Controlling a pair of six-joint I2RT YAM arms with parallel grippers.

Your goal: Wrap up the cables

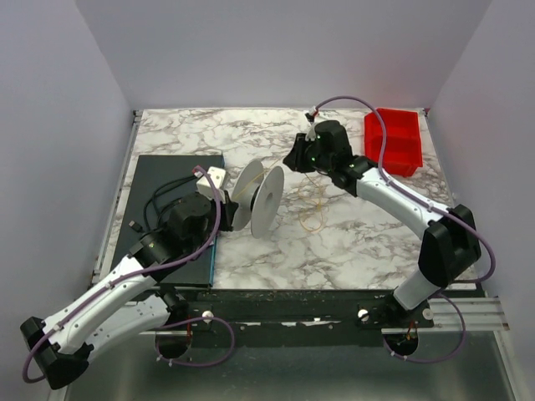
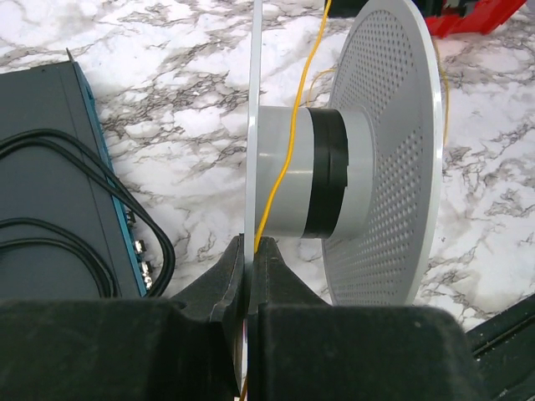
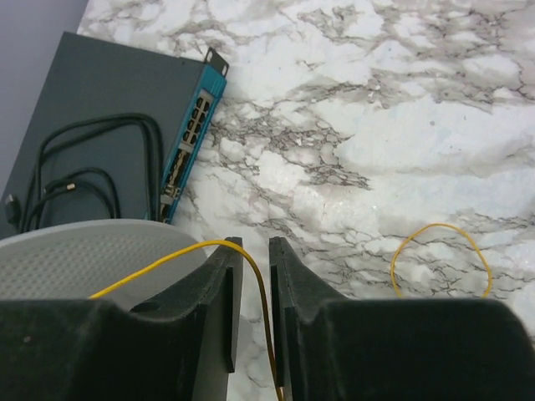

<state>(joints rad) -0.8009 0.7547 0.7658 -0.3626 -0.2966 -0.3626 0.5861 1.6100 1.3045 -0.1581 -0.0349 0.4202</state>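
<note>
Left wrist view: left hand (image 2: pixel 251 248) closed on rim of spool (image 2: pixel 386 159) flange; cable (image 2: pixel 287 159) draped over hub just ahead of fingers.
Right wrist view: right hand (image 3: pixel 252 247) slightly parted, cable threaded loosely between fingers; more cable looped on counter (image 3: pixel 393 125) to its right.
Top view alone: both hands seen together, spool between them.

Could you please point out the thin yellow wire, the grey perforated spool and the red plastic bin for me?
thin yellow wire (image 2: pixel 290 154), left wrist view, the stretch crossing the hub.
grey perforated plastic spool (image 2: pixel 384 150), left wrist view, right flange face.
red plastic bin (image 1: pixel 405 138), top external view, bare inside.
</note>
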